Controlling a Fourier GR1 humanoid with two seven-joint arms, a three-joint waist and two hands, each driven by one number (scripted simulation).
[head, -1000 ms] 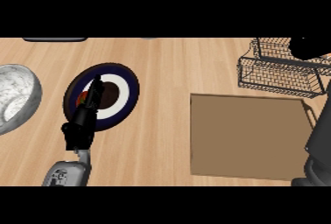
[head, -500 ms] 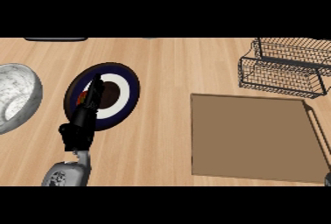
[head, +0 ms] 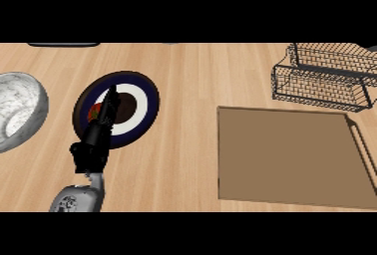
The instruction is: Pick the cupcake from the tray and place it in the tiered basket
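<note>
The bench (head: pixel 191 69) is pale wood with fine grain lines. The plate (head: pixel 143 94) carries rings like a target: dark navy outside, white within, dark brown at the centre, with a bit of red and orange at its left. The bowl (head: pixel 22 117) is marbled grey and white. The tray (head: pixel 287 157) is plain mid-brown. The basket (head: pixel 324 79) is black wire. The left robot hand (head: pixel 95 139) is black, its forearm grey.

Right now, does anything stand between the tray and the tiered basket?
Nothing visible: only counter separates the tray from the tiered basket. No cupcake shows on the tray; the left hand lies over the plate.
</note>
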